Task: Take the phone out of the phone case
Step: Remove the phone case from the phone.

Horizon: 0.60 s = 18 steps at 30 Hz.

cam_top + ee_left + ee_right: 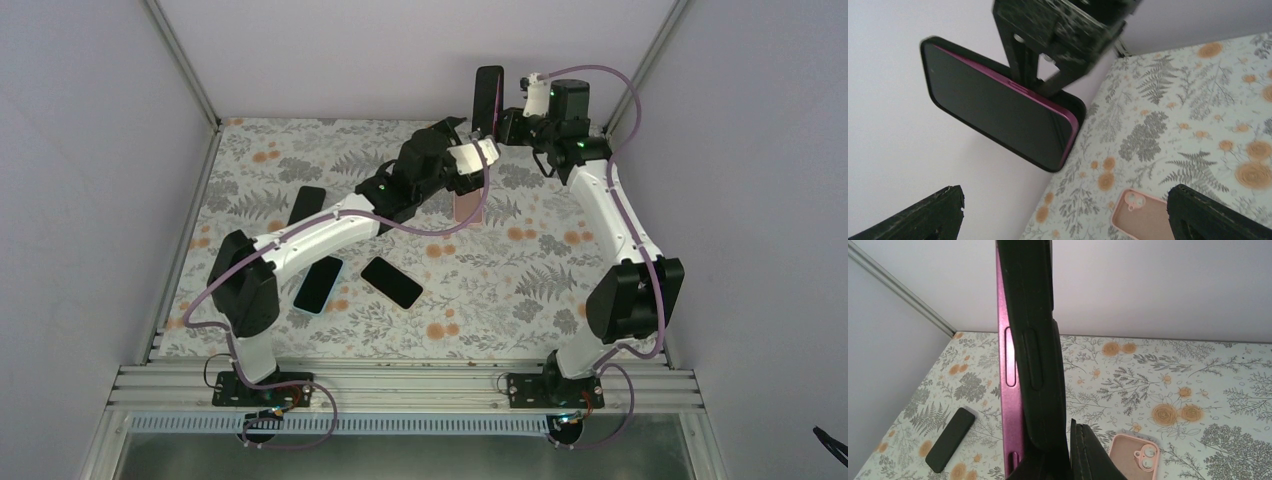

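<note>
The right hand [503, 128] clamped the black case [1040, 340], the magenta phone [998, 112] inside, upright above the tabletop [520, 285]; the left hand [472, 158] gaped open near it, apart.

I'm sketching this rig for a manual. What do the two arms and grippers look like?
The left arm and right arm match: white links, black joint housings, a green light, a purple cable looping alongside. The left gripper and right gripper are black; the fingers look rough.
</note>
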Motion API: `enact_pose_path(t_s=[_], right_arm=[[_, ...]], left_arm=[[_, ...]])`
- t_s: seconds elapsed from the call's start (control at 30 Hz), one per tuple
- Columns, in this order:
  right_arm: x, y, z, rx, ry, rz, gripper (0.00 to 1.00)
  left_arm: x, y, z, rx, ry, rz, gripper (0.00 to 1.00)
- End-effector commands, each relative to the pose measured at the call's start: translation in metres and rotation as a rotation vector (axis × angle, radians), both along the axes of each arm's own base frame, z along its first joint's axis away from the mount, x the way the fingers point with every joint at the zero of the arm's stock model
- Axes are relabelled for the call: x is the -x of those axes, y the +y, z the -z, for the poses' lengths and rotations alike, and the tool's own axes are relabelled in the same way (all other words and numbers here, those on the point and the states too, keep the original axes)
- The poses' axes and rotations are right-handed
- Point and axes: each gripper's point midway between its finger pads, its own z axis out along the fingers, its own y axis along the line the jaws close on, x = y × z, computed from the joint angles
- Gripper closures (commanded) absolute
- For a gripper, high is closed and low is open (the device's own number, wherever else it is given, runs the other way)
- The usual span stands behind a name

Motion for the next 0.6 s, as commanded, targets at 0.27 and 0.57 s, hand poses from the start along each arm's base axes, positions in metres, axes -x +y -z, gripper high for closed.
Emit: enact_pose_path(t_s=[0.27,0.57], right_arm=[[0.017,0.005,-0.055,-0.068,-0.156,-0.015,0.97],[0.024,0.008,-0.047,-0.075,-0.148,-0.037,0.97]], left_arm=[[-0.027,-0.014,-0.019,0.124,-0.018,-0.083,0.0],[-0.033,-0.011,-0.032,0.167,-0.045,-0.122,0.0]])
